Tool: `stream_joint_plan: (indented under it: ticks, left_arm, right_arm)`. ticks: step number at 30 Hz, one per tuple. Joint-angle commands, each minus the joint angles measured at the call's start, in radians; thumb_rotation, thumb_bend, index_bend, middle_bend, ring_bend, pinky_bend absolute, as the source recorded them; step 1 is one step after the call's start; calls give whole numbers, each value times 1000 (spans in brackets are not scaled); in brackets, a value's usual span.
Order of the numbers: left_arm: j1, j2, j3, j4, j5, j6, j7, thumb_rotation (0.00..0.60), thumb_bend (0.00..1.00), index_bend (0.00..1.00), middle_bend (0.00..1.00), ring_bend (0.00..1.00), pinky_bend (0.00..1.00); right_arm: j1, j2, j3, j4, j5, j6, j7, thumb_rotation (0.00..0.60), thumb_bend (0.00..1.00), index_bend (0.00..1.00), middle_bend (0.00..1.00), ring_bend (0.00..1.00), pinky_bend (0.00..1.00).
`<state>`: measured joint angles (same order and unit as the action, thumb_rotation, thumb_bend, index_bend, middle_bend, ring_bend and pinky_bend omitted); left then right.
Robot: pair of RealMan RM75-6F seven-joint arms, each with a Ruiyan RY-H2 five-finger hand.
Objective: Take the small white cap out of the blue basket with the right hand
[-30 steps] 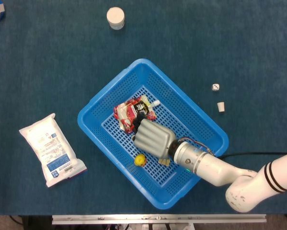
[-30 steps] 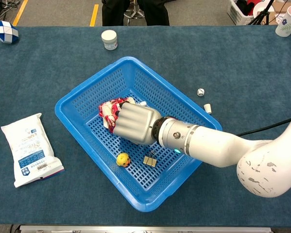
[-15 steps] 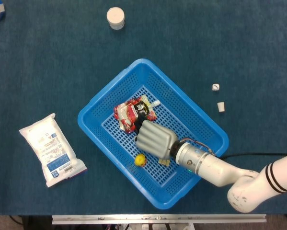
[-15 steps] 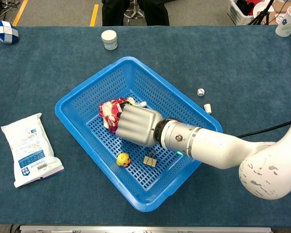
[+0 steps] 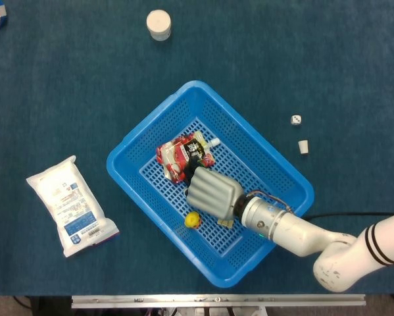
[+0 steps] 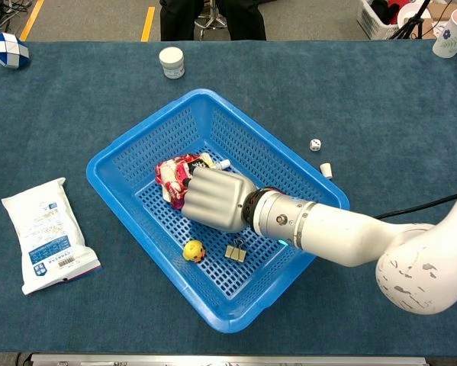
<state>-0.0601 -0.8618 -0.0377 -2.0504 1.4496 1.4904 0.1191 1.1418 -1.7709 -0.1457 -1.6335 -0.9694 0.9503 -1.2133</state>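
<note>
The blue basket [image 5: 150, 122] [image 6: 136, 137] sits mid-table. Inside it my right hand [image 5: 212, 192] [image 6: 213, 200] lies back-up, its fingers curled down toward a red and white pouch [image 5: 177, 153] [image 6: 175, 171]. The back of the hand hides the fingers, so I cannot tell whether it holds anything. The pouch has a small white spout cap [image 5: 214, 141] [image 6: 223, 162] at its far end. A small white cap-like piece [image 5: 303, 146] [image 6: 326, 170] lies on the cloth outside the basket, to its right. My left hand does not show.
A yellow ball [image 5: 193, 220] [image 6: 193, 250] and a binder clip [image 6: 234, 251] lie in the basket by the hand. Outside are a die [image 5: 295, 120], a white jar [image 5: 159, 24], a white packet [image 5: 70, 205], and a puzzle toy [image 6: 8, 50] at the far left corner.
My right hand has drawn back slightly toward the near right, so more of the pouch shows. Nothing else has moved.
</note>
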Motion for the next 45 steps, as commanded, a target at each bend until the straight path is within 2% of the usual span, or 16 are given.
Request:
stream_joint_plan:
  ticks: [1, 6, 24, 30, 38, 45]
  left_arm:
    - [-5, -1, -4, 3, -7, -6, -2, 600, 0, 48, 0, 0, 0]
    - [-12, -5, -10, 5, -16, -14, 1, 600, 0, 48, 0, 0, 0]
    - [-2, -4, -2, 2, -3, 0, -1, 600, 0, 48, 0, 0, 0]
    - [1, -2, -1, -2, 0, 5, 2, 600, 0, 48, 0, 0, 0]
    - [0, 6, -1, -13, 11, 7, 9, 600, 0, 48, 0, 0, 0]
    - [-7, 18, -5, -28, 12, 0, 23, 600, 0, 48, 0, 0, 0]
  right_arm:
    - [-7, 1, 0, 1, -12, -1, 8, 600, 225, 489, 403, 243, 266]
    - [-18, 3, -3, 9, -34, -2, 16, 600, 239, 520, 411, 243, 266]
    - [-46, 8, -6, 27, -103, -23, 24, 600, 264, 528, 416, 243, 266]
    - [-59, 24, 9, 5, -127, -13, 46, 600, 264, 528, 423, 243, 266]
    - [-87, 126, 46, -116, -192, 44, 110, 600, 264, 528, 424, 243, 266]
    - [-152, 310, 94, -263, -281, 159, 244, 600, 263, 528, 424, 243, 266]
